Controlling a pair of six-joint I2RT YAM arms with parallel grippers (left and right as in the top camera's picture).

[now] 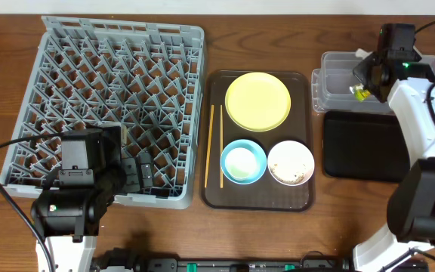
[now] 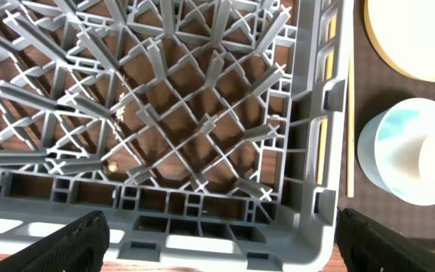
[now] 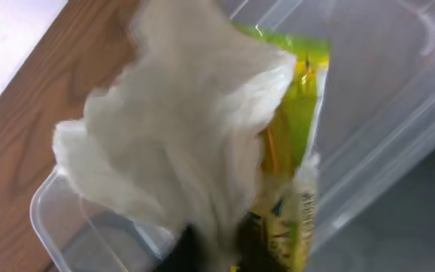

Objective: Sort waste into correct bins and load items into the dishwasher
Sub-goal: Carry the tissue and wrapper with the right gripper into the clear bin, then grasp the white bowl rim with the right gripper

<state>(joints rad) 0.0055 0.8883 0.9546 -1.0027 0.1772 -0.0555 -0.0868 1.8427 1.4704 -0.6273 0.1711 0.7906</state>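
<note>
A large grey dish rack [image 1: 112, 106] fills the left of the wooden table, no dishes in it; the left gripper [image 2: 219, 230] hovers over its near right corner, fingers spread wide with nothing between them. Just right of the rack lies a brown serving tray [image 1: 259, 198]. On the tray, a round yellow-green plate [image 1: 257, 100] sits at the far end, and a light blue bowl [image 1: 243, 162] and a white bowl [image 1: 291, 162] stand side by side at the near end. A pair of wooden chopsticks [image 1: 210, 147] lies along the tray's left edge. At the right of the table a shallow black tray [image 1: 361, 147] sits near, touching a clear plastic tub [image 1: 338, 83] beyond it. The right gripper [image 1: 363, 81] hangs above the tub, where a green and yellow wrapper lies, with a crumpled plain white tissue at its fingertips; the blurred wrist view does not show whether the jaws grip it. Beige crumbs [image 1: 299, 176] lie in the white bowl.
</note>
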